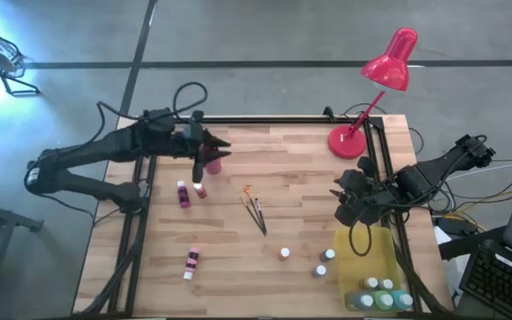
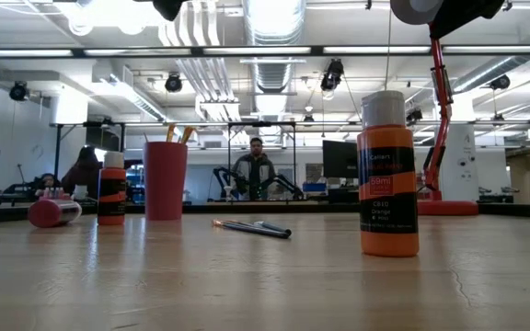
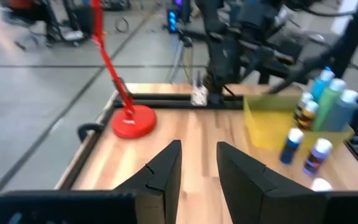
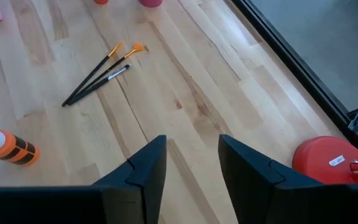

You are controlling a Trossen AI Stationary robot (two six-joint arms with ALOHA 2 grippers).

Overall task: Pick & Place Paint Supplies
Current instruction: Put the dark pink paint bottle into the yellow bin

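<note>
Three thin brushes (image 1: 255,213) lie side by side mid-table, also in the right wrist view (image 4: 97,75). Small paint bottles are scattered: two by the left (image 1: 183,194), one lying at the near left (image 1: 190,262), a white-capped one (image 1: 284,253), and two beside the yellow tray (image 1: 325,262). An orange bottle (image 2: 387,175) stands upright. A pink cup (image 1: 212,164) holds brush handles (image 2: 178,134). My left gripper (image 1: 225,145) hovers open above the cup, holding nothing (image 3: 197,168). My right gripper (image 1: 338,203) hangs open near the table's right side, holding nothing (image 4: 191,168).
A red desk lamp stands at the far right, its base (image 1: 348,140) on the wood. The yellow tray (image 1: 373,258) sits at the near right corner with several larger bottles (image 1: 382,298) at its near end. A black frame rail (image 1: 283,119) borders the table.
</note>
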